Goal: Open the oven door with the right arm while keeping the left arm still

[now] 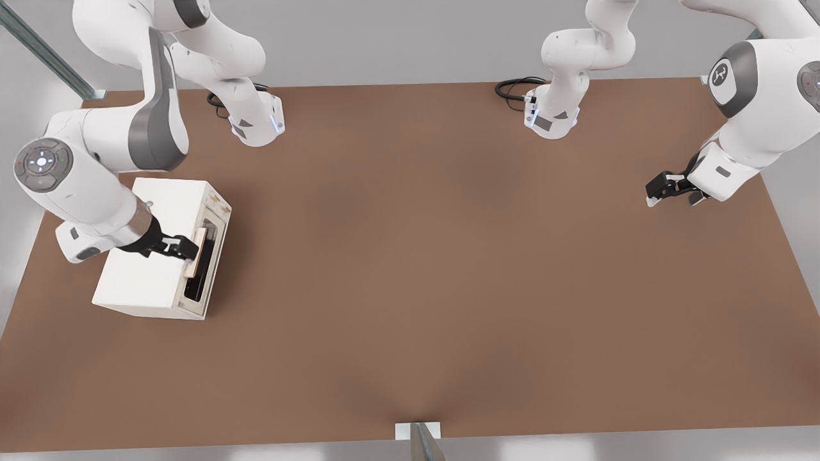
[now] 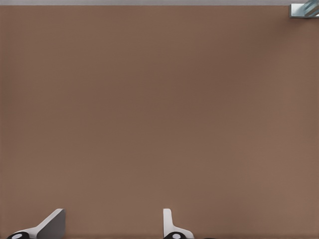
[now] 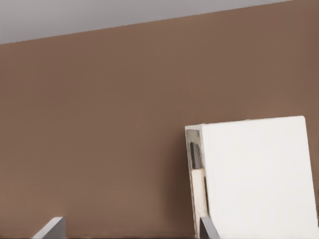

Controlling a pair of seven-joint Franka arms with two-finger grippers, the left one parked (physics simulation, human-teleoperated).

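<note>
Brown table [image 1: 448, 256], grey wall behind. The small cream oven [image 1: 150, 269] sits toward the front view's left, near that table edge, well apart from everything else.

Your right arm [image 1: 96, 160] reaches over the oven's top, and its gripper [image 1: 188, 248] is still high above it, its black fingers only lining up in the front view with the tan handle [image 1: 195, 251] on the oven door [image 1: 206, 262]. From the right wrist view the fingers look spread wide, one tip [image 3: 208, 228] only overlapping the handle [image 3: 198, 191], which lies well beyond it, and the other well off over bare table; they do not appear to pinch anything. Likely the near finger is meant to hook behind the bar and pull, with the arm still on its way there.

The door faces the front view's right, toward the table's middle. It looks shut or very nearly so; the dark window shows at an angle. The handle's long axis runs along the door's upper edge, parallel to the oven's front, so a pull should go across it, away from the box. Opening seems not yet begun.
</note>
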